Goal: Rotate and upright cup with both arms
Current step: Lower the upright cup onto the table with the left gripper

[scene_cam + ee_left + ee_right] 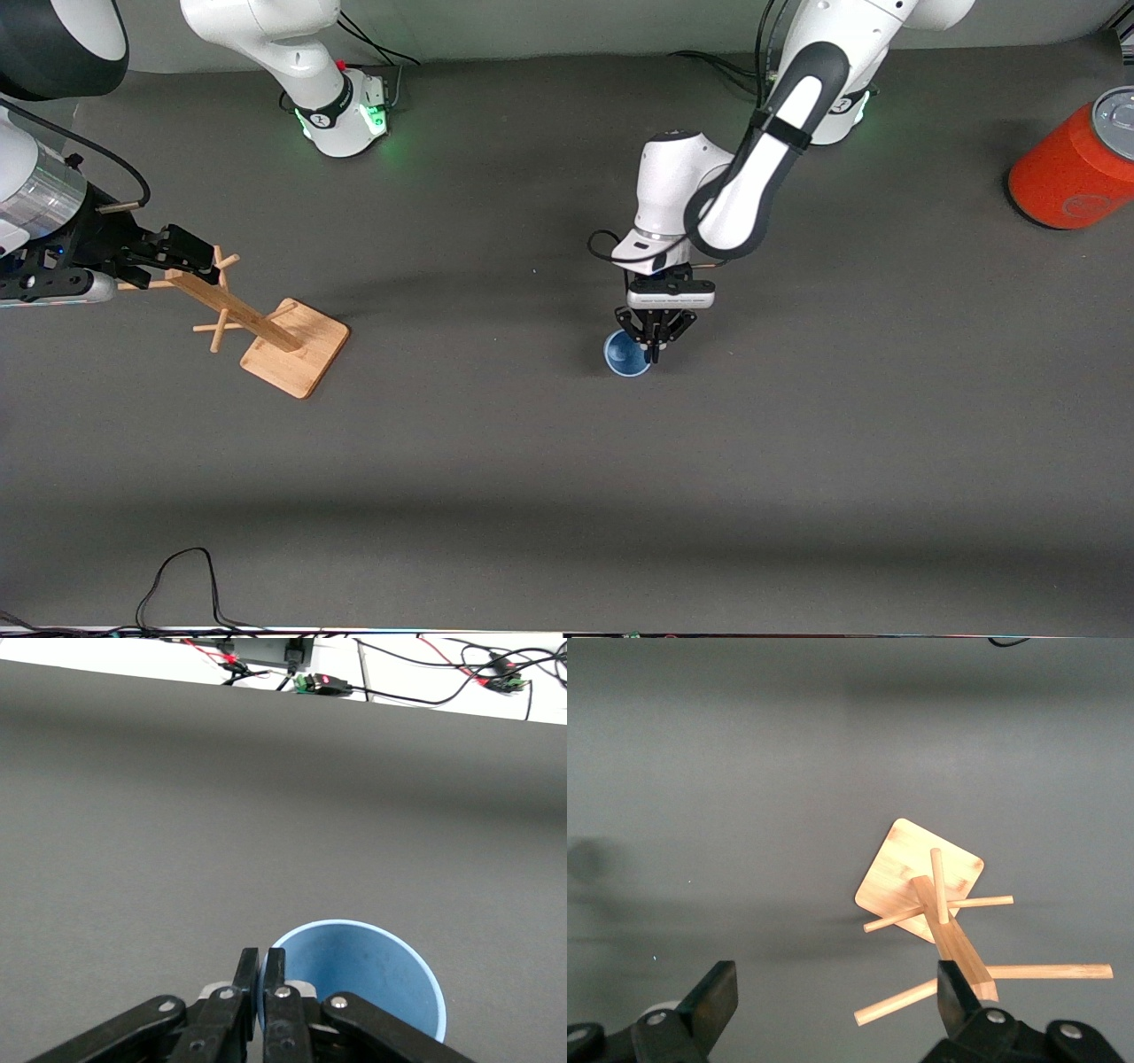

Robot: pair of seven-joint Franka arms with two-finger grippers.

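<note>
- Cup (625, 354) stands mouth-up on the table (567, 496), rim pinched by the left pincer (654, 347).
- Right pincer (833, 997) waits wide over the wooden rack (266, 323).
- Next, I'd judge: release gently.

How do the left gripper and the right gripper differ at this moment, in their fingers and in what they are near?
The left gripper is shut, pinching the rim wall of the light-blue cup; the right gripper is open and holds nothing. The left gripper is low at the table's middle, while the right gripper waits above the wooden peg stand toward the right arm's end of the table. Both are black two-finger grippers.
</note>
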